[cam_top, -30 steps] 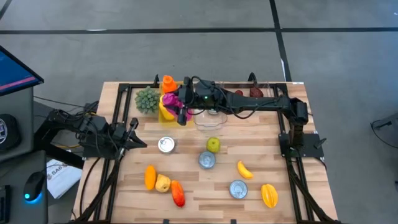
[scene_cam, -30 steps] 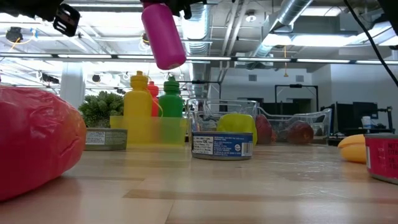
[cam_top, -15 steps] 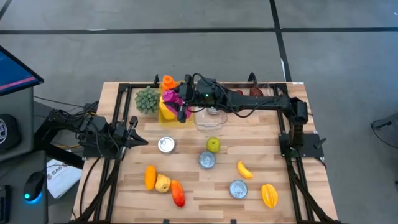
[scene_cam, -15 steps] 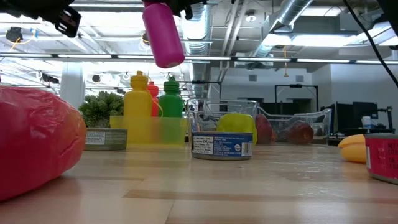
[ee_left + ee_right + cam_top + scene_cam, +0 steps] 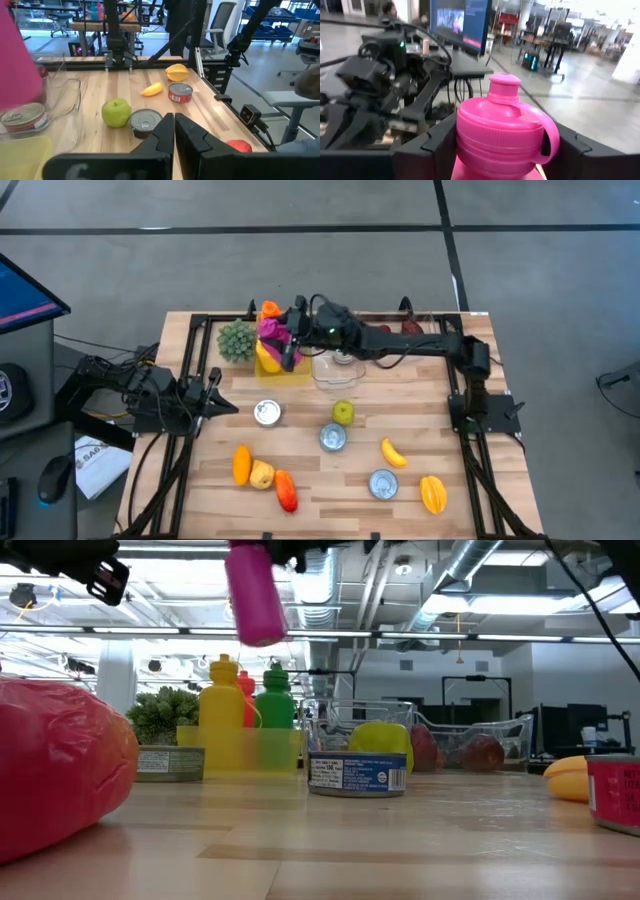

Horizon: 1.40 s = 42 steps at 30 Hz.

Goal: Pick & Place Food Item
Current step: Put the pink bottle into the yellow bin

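Over on the left edge of the table the left gripper waits, its two fingers pressed together, plain to see in its own wrist view. That wrist camera looks across the boards at a green apple, an open-top can, a red-labelled can, a small yellow fruit and a yellow pepper; the overhead shot has them as small but clear shapes.

Moving right, the yellow bin at the back holds an orange-capped bottle, next to a green leafy plant. From table height the bin shows a yellow bottle and a green bottle, the latter hidden from above by the arm.

The right gripper hovers above that bin, jaws pinching the pink bottle. Low view: the pink bottle hangs high in the air, tilted, well clear of the bottles beneath. The right wrist view alone shows its cap and loop handle between the dark fingers.

The blue-and-white label on the can carries print too small to read.
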Each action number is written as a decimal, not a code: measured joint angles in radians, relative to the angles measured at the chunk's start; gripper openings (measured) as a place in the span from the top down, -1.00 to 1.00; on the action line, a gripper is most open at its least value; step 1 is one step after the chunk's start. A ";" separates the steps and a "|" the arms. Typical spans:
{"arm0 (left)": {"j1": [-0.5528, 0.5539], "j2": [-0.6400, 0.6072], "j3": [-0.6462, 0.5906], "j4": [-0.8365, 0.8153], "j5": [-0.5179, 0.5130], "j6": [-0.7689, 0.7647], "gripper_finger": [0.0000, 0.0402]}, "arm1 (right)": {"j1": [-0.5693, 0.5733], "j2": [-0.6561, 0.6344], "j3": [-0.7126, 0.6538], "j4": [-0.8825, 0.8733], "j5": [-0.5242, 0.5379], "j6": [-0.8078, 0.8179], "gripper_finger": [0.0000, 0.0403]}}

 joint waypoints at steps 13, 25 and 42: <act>0.000 0.000 0.000 0.000 0.001 0.001 0.99 | -0.034 0.127 -0.007 0.087 0.003 0.061 -0.08; 0.000 0.000 0.000 0.011 0.002 0.003 0.99 | 0.009 -0.079 -0.006 -0.231 0.000 -0.080 -0.09; 0.000 0.000 0.000 0.051 0.000 0.003 0.99 | -0.015 -0.119 -0.123 -0.408 -0.001 -0.093 -0.07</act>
